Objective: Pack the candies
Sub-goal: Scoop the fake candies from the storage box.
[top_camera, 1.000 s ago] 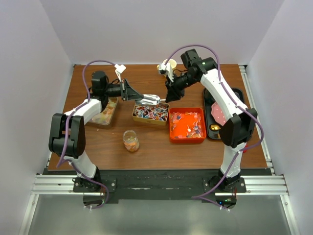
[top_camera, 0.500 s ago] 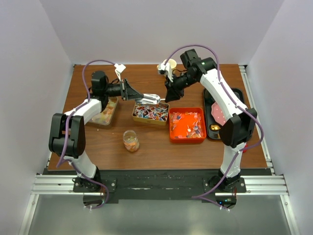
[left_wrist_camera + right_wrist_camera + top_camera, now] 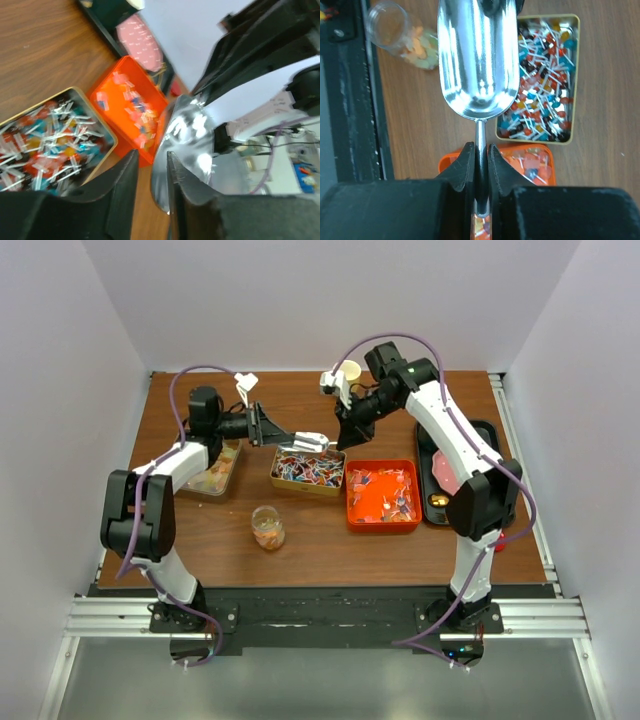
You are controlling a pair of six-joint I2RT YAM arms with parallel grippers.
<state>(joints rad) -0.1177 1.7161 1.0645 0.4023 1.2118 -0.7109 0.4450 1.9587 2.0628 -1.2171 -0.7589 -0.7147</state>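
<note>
The handle of the metal scoop (image 3: 477, 55) is clamped between the fingers of the right gripper (image 3: 481, 155), with the bowl held out in front. The left gripper (image 3: 151, 159) is parted slightly around the bowl's far rim, and a gap is seen beside one finger, so nothing is gripped there. The wrapped candies (image 3: 545, 75) are heaped in the gold tin (image 3: 576, 75) just beside the bowl. The orange-red candies (image 3: 532, 162) lie in the orange tray (image 3: 382, 524) under the right gripper. The pastel candies (image 3: 420, 50) are seen in the glass jar (image 3: 382, 17) on the bowl's other side.
</note>
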